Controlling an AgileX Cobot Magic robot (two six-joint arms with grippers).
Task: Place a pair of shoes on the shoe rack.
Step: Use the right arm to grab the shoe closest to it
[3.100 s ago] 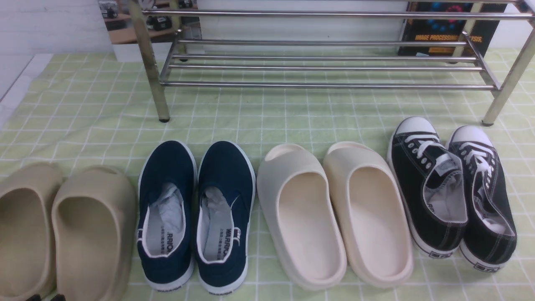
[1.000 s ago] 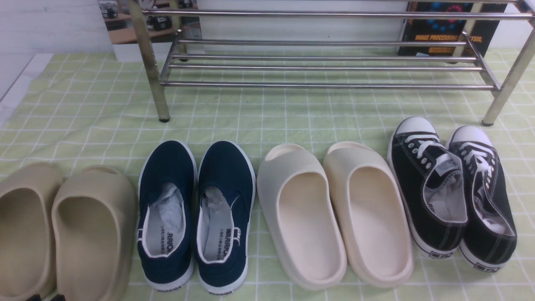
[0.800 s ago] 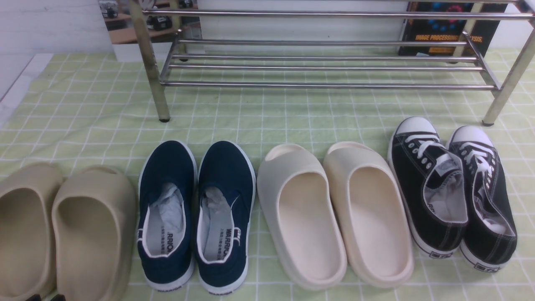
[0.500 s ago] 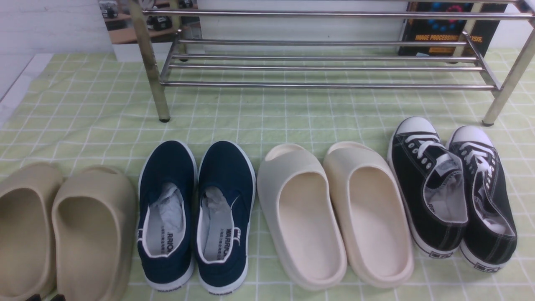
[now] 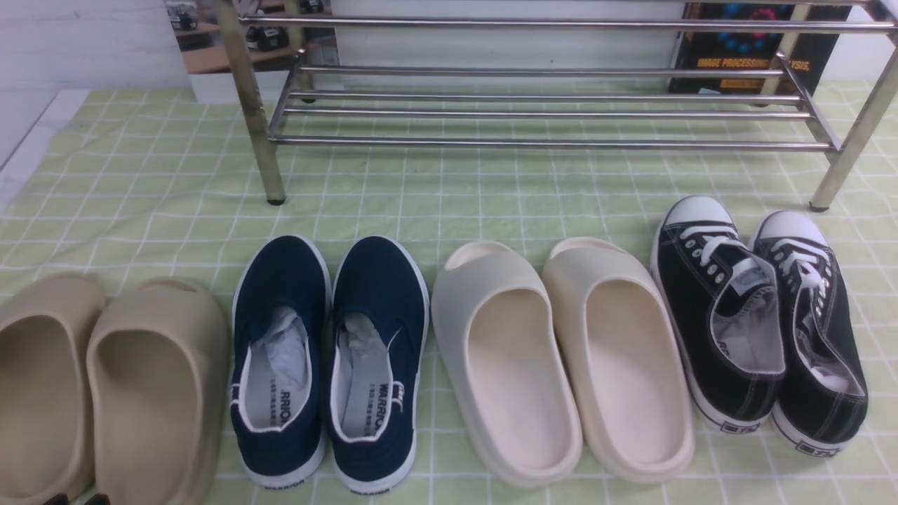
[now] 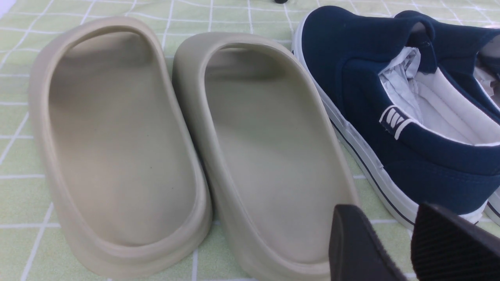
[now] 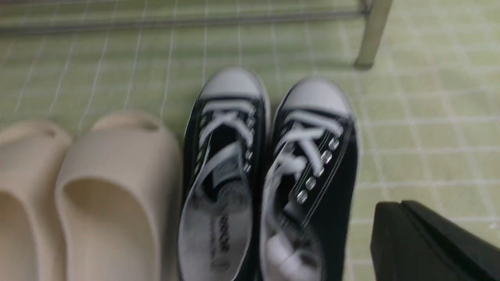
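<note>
At the bottom left edge of the front view, the left gripper [image 6: 390, 218] hung low over the heel end of the tan slides [image 5: 105, 379], its two black fingers [image 6: 351, 242] standing apart with cloth showing between them and nothing in their grasp. The right gripper [image 7: 402, 208] showed only at the lower right of its own wrist view, where its fingers lay pressed together with just a seam between them, holding nothing and clear of the shoes. Four pairs lay in a row across the lower half of the front view on a green checked cloth [image 5: 491, 203], toes pointing up the frame. From left to right they were the tan slides, navy slip-ons [image 5: 330, 337] stuffed with white paper, cream slides [image 5: 561, 358], and at the far right the black sneakers [image 5: 758, 315]. The two sneakers lay side by side, touching, white toe caps toward the rack, the right one angled slightly across the other's heel. Above them, across the upper part of the frame, stood the shoe rack [image 5: 547, 144]. Its chrome bars were bare and its right front leg came down just beyond the sneakers' toes. Behind it, at the upper right, leaned a dark book [image 5: 744, 52] with orange lettering.
</note>
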